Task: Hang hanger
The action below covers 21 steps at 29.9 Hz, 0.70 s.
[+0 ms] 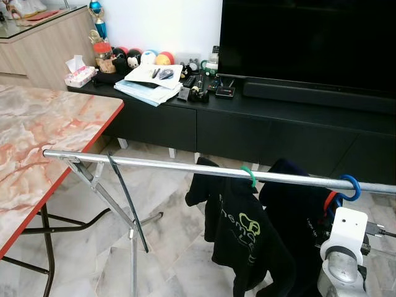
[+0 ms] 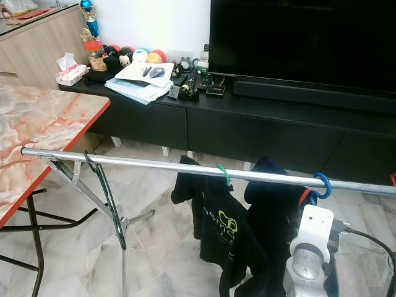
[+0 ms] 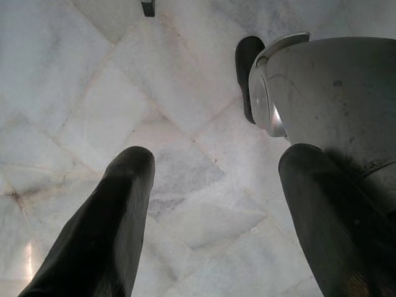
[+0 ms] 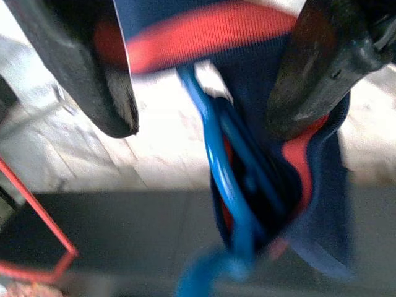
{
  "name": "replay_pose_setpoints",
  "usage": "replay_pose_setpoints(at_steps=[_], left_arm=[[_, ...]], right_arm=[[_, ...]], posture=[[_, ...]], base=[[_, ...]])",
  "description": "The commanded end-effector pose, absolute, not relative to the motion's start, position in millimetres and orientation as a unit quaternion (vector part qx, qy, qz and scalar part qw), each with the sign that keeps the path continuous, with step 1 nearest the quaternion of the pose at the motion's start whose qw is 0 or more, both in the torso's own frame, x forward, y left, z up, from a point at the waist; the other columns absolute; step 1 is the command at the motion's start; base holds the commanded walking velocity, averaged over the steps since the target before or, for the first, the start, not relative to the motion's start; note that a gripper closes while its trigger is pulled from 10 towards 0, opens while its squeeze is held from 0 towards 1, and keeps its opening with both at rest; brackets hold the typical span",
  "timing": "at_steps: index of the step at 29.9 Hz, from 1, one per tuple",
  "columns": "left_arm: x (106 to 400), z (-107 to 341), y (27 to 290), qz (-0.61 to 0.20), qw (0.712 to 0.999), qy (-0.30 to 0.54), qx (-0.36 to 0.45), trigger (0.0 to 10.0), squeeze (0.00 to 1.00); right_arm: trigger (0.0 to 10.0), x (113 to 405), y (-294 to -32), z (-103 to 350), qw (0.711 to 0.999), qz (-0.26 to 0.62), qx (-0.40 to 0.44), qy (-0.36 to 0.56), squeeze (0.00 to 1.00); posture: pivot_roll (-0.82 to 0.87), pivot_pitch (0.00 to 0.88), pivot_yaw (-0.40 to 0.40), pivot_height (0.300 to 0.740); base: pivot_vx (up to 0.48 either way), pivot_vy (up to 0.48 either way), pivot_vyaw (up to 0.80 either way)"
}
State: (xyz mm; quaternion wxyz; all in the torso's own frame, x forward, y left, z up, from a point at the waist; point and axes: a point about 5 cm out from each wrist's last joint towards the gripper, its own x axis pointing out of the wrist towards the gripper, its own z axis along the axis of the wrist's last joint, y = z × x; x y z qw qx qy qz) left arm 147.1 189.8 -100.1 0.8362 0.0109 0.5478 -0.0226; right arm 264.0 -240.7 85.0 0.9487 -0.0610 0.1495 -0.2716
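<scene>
The 2 head views look forward and down, sharing the clothes rail (image 1: 185, 166) and TV cabinet (image 2: 260, 124). The left wrist view faces the marble floor (image 3: 93, 80); the right wrist view sits close against the blue hanger (image 4: 232, 179).

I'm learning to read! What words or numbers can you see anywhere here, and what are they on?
Black T-shirt on the green hanger: green and white print, cut off by folds; no whole word reads.
Dark shirt on the blue hanger: small sideways print, too blurred to read.
Tissue box: pattern, no readable words.
Papers on the TV cabinet: too small to read.
</scene>
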Motion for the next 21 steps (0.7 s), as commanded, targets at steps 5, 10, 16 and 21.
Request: replay_pose_setpoints(at_steps=[5,10,16,21], left_arm=[[158.0,-97.4,164.2,-0.076,0.847,0.525,-0.018,10.0,0.0],[158.4,-97.3,164.4,-0.076,0.848,0.525,-0.018,10.0,0.0],[159.0,-97.0,165.0,-0.075,0.848,0.524,-0.016,10.0,0.0],[159.4,-96.8,165.6,-0.074,0.848,0.524,-0.015,10.0,0.0]], right_arm=[[10.0,277.4,-239.2,92.7,0.959,-0.253,-0.05,0.116,0.0],[10.0,283.7,-238.7,79.3,0.957,-0.242,-0.033,0.153,0.0],[10.0,286.2,-233.8,71.1,0.956,-0.244,0.002,0.162,0.0],[10.0,287.4,-231.9,68.9,0.955,-0.248,0.005,0.161,0.0]], posture=[[-0.01,0.091,0.026,0.74],[0.0,0.091,0.027,0.74],[0.0,0.092,0.032,0.74],[0.01,0.093,0.036,0.74]], base=[[0.0,0.0,0.0],[0.0,0.0,0.0],[0.0,0.0,0.0],[0.0,0.0,0.0]])
